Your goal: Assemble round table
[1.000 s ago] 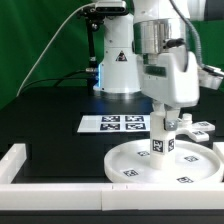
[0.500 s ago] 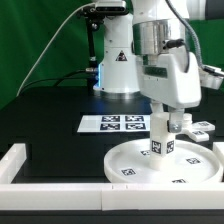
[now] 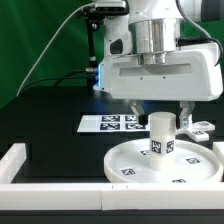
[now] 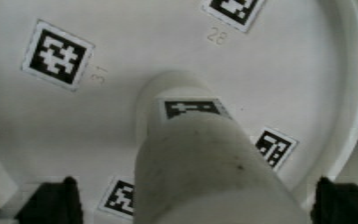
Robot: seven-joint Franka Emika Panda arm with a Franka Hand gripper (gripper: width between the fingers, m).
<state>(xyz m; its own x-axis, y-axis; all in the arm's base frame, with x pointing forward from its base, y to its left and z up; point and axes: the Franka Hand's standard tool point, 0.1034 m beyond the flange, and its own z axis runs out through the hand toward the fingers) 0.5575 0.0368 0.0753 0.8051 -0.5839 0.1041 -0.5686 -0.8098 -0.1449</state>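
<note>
Your gripper [image 3: 160, 111] has turned and spread wide; the leg [image 3: 162, 135] stands upright on the disc [image 3: 125, 160], directly below.

Disc [image 3: 125, 158] cut off at exterior view's right edge. Foot [image 3: 203, 128] partly hidden behind gripper [image 3: 160, 116]. Leg's [image 4: 194, 165] near end blurred in wrist view.

The large rimmed round plastic disc [image 3: 135, 155] is white, with black-and-white square tags spaced around it. The short cylindrical plastic leg [image 3: 162, 128] is white too and has the same tag pattern on its side. The thin flat marker board [image 3: 113, 123] is white with black-patterned tags. The table [image 3: 50, 120] is black, the long border rails [image 3: 55, 190] white, the backdrop [image 3: 40, 30] green.
</note>
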